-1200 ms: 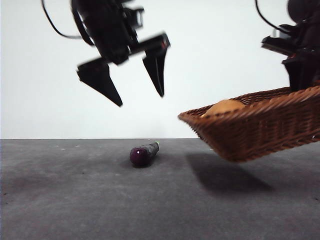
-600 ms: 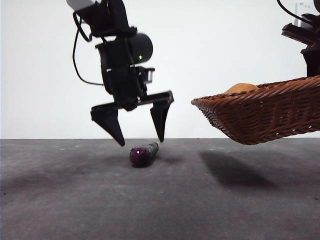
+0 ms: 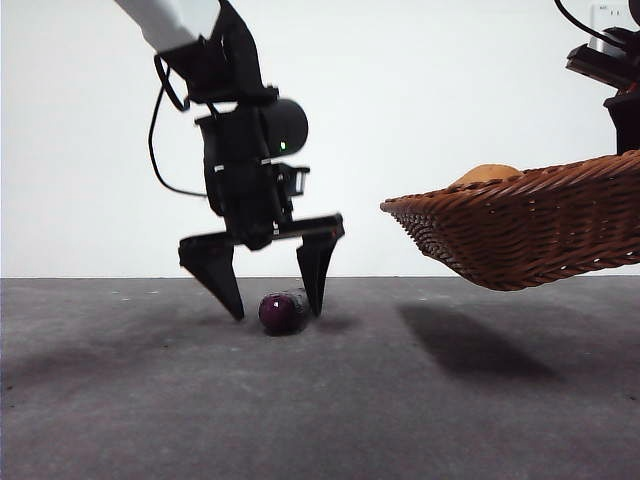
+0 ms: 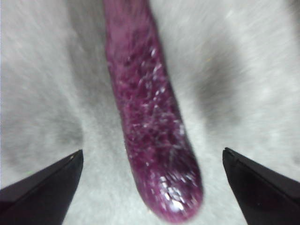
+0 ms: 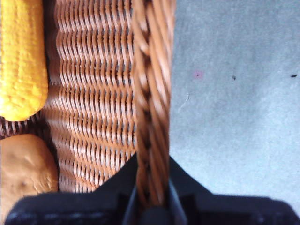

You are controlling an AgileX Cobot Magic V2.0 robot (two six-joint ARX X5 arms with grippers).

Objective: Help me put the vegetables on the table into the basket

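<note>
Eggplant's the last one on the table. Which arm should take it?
Left. The left gripper hangs open right over the eggplant, a jaw on each side. The right gripper is shut on the basket rim, holding it off the table.

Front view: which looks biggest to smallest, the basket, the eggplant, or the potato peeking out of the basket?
1. basket, by far, though part is cut off at the edge.
2. eggplant.
3. potato: unsure, since only its top shows above the rim, so it may really be larger than the eggplant.
</note>
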